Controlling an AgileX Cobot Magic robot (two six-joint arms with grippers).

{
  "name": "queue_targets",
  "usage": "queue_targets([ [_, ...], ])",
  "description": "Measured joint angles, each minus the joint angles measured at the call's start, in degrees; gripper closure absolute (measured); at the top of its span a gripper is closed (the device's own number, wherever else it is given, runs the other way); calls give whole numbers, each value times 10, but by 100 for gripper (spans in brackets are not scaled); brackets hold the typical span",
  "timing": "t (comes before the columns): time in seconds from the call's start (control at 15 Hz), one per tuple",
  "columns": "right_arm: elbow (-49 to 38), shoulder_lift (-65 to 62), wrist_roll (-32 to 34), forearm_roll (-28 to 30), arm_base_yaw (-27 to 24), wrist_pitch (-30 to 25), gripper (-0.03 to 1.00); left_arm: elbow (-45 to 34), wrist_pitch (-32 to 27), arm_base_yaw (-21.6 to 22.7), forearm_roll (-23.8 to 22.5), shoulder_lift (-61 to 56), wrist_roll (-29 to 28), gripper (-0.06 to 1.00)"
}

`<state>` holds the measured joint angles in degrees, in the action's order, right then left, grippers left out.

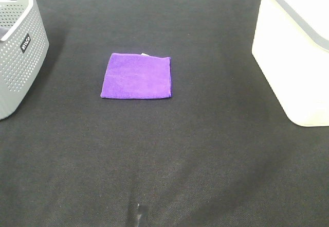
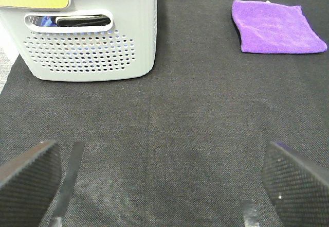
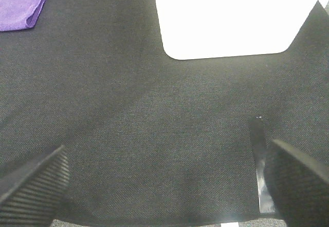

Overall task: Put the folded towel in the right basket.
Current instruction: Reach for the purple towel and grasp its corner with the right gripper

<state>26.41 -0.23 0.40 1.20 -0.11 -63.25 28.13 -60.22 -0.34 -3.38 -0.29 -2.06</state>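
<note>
Towel (image 1: 136, 76) first: purple, folded into a flat square, lying around the middle of the desk (image 1: 164, 160), a touch toward the far edge and left of centre. All four of its edges sit free on the dark cloth, well apart from both baskets. A small white tag (image 1: 145, 54) peeks out at its far edge.

Over at the right edge, the right basket (image 1: 293, 67), white with a grey rim, is cut off by the frame and badly washed out, so its opening can't be seen. A wide stretch of cloth separates it from the towel.

On the left edge stands the grey perforated left basket (image 1: 20, 57), also cropped; its label is unreadable. In the left wrist view something dark and blue shows through its handle slot (image 2: 69, 21), too hidden to name.

Left end effector (image 2: 162, 186): jaws spread wide, nothing between them, above the cloth. Right end effector (image 3: 167, 186): same story, jaws wide apart. Neither shows in the high view.
</note>
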Motion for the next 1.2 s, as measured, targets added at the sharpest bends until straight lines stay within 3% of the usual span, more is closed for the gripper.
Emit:
queue_targets([
  [1.2,0,0,0,0,0,0,-1,0,0,0,0,0,0,-4],
])
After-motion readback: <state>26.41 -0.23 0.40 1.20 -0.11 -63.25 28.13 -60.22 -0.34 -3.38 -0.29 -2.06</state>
